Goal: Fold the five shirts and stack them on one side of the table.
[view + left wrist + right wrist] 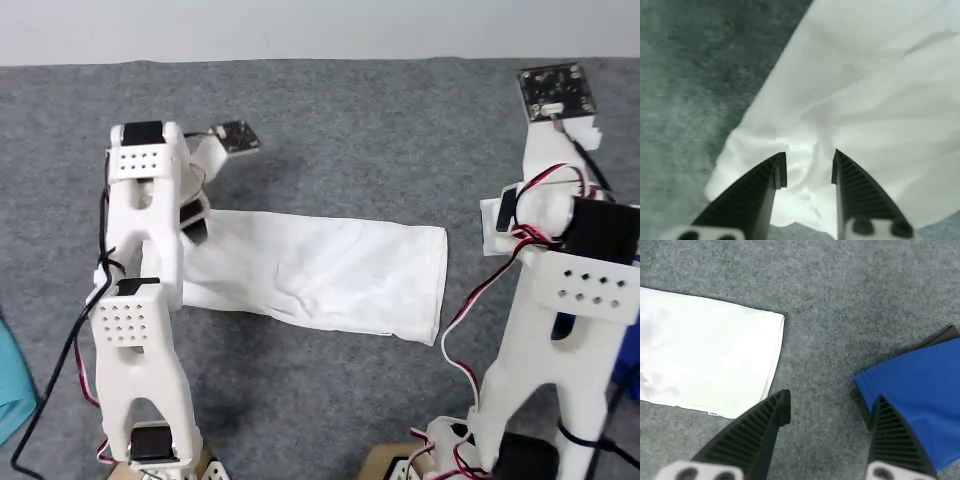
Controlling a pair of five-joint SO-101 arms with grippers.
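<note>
One white shirt end hides beneath the left arm.

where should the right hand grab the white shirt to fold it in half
Probably pinch the white shirt at its short end edge nearest the right hand, coming down from above on that side. It lies flat as a long strip, that end is bare, and the left hand is open over the far end.
</note>
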